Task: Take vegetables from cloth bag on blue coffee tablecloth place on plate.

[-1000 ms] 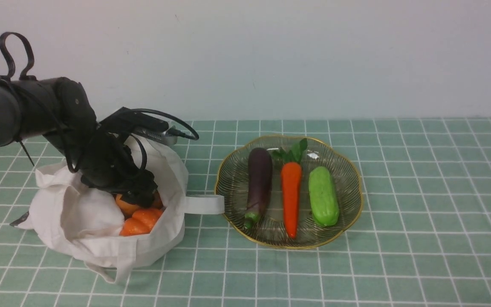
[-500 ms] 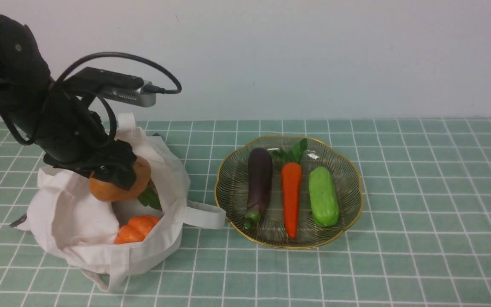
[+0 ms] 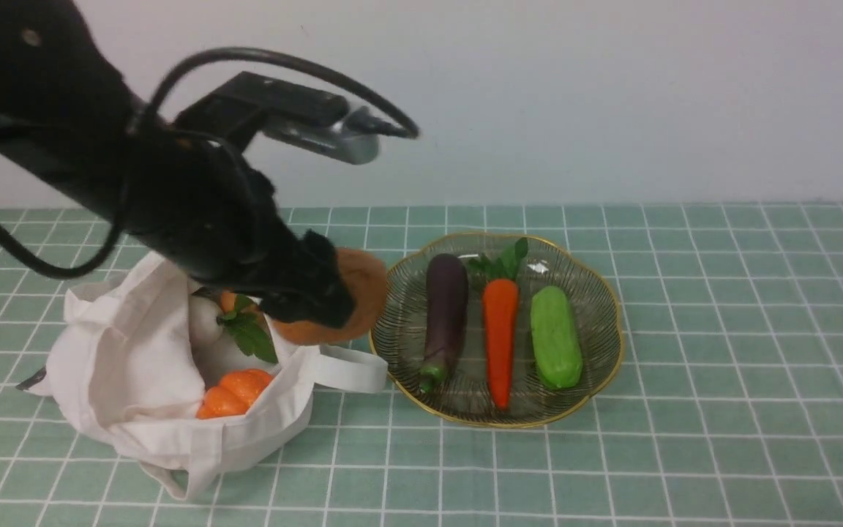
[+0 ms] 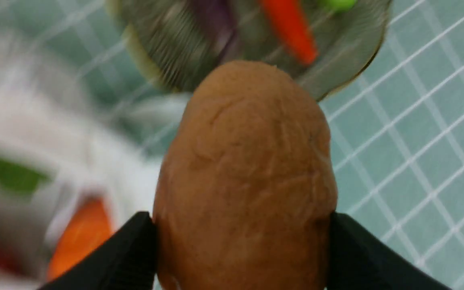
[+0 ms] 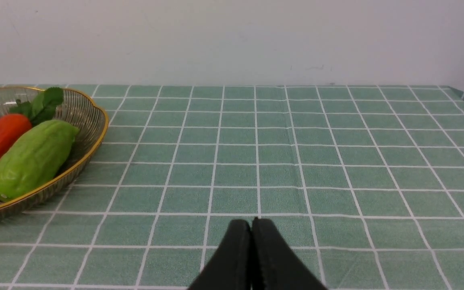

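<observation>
My left gripper (image 3: 323,300) is shut on the tan-brown potato (image 3: 359,293) and holds it in the air between the cloth bag (image 3: 136,366) and the plate (image 3: 604,293). In the left wrist view the potato (image 4: 248,173) sits between the two black fingers (image 4: 131,253). In the bag lie the orange pumpkin (image 3: 235,391), a white bulb (image 3: 205,322) and an orange piece with green leaves (image 3: 246,329). The plate holds a purple eggplant (image 3: 445,307), an orange carrot (image 3: 500,329) and a green cucumber (image 3: 555,335). My right gripper (image 5: 252,231) is shut and empty, low over the tablecloth (image 5: 296,161).
The bag's strap handle (image 3: 352,367) lies against the plate's left rim. The tablecloth (image 3: 721,366) runs to a pale wall behind. The plate's rim (image 5: 95,137) shows at the left of the right wrist view.
My left gripper has lifted the potato out of the bag and carried it right, toward the plate. The bag's contents now show more. The right arm has not moved.
</observation>
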Robot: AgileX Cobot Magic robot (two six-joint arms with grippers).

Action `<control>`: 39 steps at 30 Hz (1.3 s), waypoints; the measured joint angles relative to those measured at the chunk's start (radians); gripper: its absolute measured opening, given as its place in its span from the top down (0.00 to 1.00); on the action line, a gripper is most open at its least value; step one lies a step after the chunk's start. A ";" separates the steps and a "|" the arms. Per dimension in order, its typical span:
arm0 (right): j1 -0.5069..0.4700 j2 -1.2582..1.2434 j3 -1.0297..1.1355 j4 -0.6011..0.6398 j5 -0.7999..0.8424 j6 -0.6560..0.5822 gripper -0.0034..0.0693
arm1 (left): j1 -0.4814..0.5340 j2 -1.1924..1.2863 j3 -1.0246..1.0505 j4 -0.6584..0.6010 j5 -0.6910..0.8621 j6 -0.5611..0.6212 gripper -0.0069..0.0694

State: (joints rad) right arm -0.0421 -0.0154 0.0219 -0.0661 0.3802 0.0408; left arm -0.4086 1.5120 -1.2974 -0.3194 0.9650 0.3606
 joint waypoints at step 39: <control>0.000 0.000 0.000 0.000 0.000 0.000 0.97 | -0.093 -0.221 0.022 0.245 -0.344 -0.327 0.90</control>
State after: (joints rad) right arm -0.0421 -0.0154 0.0219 -0.0661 0.3802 0.0408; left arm -0.5021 1.2914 -1.2756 -0.0739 0.6206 0.0340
